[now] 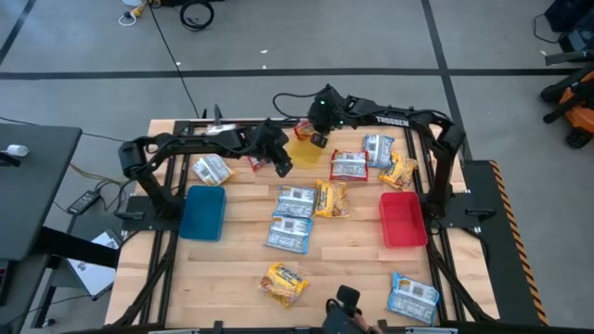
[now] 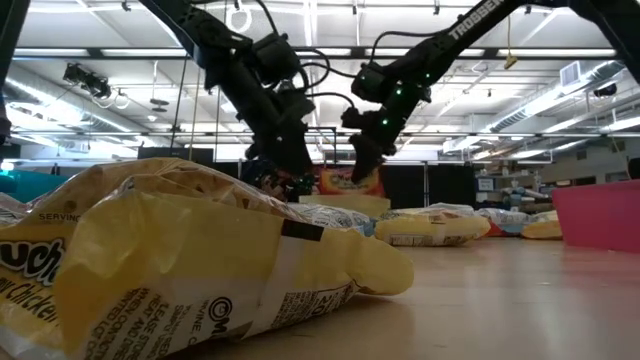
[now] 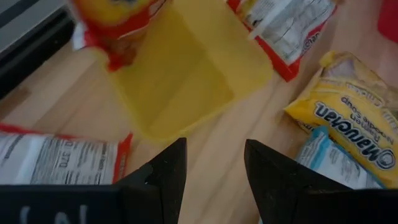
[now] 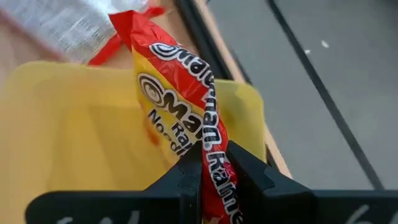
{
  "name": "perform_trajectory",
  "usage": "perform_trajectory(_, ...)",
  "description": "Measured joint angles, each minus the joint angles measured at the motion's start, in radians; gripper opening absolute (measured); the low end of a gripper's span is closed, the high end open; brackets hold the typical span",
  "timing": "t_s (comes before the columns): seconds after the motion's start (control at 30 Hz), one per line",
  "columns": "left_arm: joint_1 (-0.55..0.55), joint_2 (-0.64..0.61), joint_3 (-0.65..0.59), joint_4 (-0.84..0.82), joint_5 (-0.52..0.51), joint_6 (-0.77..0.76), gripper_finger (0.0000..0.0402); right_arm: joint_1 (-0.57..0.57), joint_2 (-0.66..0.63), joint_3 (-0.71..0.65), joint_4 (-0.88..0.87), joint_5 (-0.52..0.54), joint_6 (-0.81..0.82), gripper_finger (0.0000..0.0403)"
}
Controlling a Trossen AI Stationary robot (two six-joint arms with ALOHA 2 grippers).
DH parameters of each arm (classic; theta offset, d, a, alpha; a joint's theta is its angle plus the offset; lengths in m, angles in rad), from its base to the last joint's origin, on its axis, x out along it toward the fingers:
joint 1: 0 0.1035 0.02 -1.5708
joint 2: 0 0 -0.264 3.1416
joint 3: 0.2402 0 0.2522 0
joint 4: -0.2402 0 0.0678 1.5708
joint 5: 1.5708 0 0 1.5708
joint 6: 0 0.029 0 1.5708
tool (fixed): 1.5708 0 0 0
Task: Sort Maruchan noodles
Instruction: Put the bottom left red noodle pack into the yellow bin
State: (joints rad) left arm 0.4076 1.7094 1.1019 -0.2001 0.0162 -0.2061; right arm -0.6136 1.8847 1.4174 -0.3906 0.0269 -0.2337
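We see the right gripper (image 4: 214, 165) with jaws clamped on 1 red-and-yellow noodle packet (image 4: 180, 93), hanging above the yellow bin (image 1: 304, 151). The left gripper (image 3: 214, 165), jaws open and empty, hovers over the tabletop (image 1: 353, 269) beside it.

Wooden table (image 1: 353, 269), noodle packets (image 1: 295, 201), three bins (image 1: 401, 219)

I work in a big open lab hall: grey floor (image 1: 371, 37) crossed by dark tape lines, cables (image 1: 190, 14) lying about, long ceiling strip lights (image 2: 560, 95) overhead, my wooden desk (image 1: 353, 269) on a black frame.
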Motion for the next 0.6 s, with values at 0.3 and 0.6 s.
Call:
perform_trajectory(0.3, 0.027, 0.019, 0.000, 0.014, -0.003, 0.062, 0.0165, -0.004, 0.008, 0.000, 0.033, 0.011, 0.101, 0.0057)
perform_trajectory(0.6, 0.253, 0.025, 0.002, 0.062, 0.185, 0.025, 0.0165, -0.006, 0.004, 0.001, 0.032, -0.051, 0.099, 0.0057)
